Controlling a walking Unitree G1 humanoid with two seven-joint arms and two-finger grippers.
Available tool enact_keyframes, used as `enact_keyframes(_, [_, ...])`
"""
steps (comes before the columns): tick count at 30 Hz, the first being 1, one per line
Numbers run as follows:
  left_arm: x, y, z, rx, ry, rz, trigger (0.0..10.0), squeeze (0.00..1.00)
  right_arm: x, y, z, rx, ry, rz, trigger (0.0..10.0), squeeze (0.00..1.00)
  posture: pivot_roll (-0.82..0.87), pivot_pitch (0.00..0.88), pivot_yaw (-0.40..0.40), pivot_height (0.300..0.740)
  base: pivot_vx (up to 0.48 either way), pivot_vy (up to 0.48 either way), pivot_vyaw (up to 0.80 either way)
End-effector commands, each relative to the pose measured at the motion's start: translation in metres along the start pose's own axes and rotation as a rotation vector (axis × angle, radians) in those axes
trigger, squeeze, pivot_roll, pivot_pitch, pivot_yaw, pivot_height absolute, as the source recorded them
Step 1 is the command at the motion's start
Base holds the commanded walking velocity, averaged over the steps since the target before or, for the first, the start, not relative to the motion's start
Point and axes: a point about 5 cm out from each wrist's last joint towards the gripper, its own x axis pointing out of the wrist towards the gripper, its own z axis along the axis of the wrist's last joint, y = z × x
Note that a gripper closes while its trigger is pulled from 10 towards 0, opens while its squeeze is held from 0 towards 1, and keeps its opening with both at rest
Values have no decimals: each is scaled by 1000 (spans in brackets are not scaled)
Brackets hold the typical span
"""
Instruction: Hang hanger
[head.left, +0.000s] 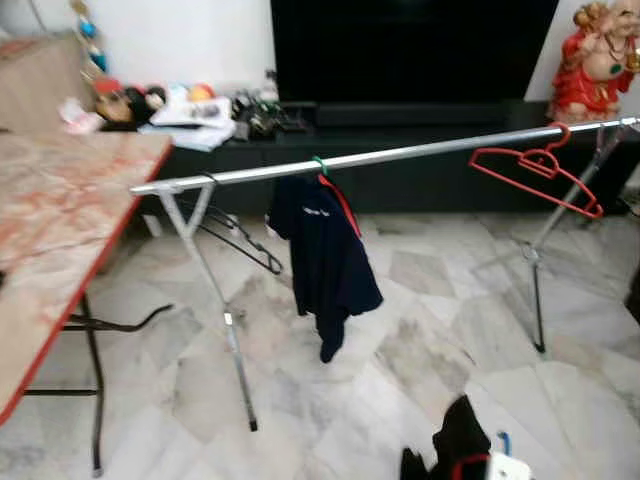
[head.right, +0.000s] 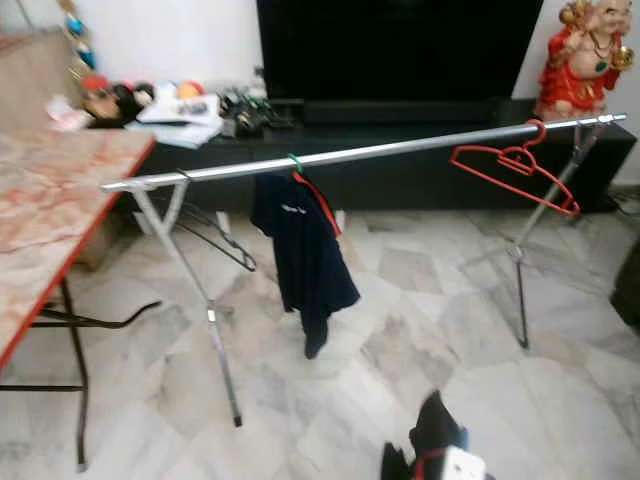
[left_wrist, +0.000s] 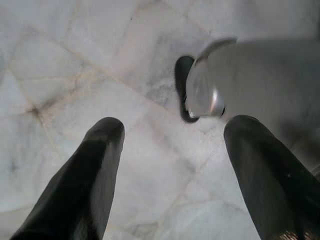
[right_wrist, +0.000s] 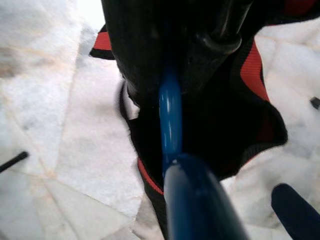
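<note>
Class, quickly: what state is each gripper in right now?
Left gripper: open, holding nothing, above the floor.
Right gripper: shut on blue hanger carrying a black garment.

Ahead of me a silver rail (head.right: 400, 150) crosses the room on folding legs. A dark shirt (head.right: 300, 255) hangs near its middle, a red hanger (head.right: 512, 170) towards the right end, a black hanger (head.right: 215, 235) by the left legs.

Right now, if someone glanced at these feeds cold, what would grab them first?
Probably the long silver rail running across the room, with a dark shirt hanging near its middle and an empty red hanger toward its right end. Next, the right gripper, low over the marble floor, holding a blue hanger with a black-and-red garment.
</note>
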Motion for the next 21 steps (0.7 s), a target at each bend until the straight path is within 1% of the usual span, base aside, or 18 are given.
enact_keyframes(1, [-2, 4, -8, 10, 27, 10, 10000, 0, 0, 7, 1, 4, -4, 18, 10000, 0, 22, 18, -9, 740, -319, 0, 0])
enact_keyframes(21, [-2, 5, -7, 3, 27, 11, 10000, 0, 0, 7, 0, -1, 2, 14, 10000, 0, 27, 40, -11, 740, -322, 0, 0])
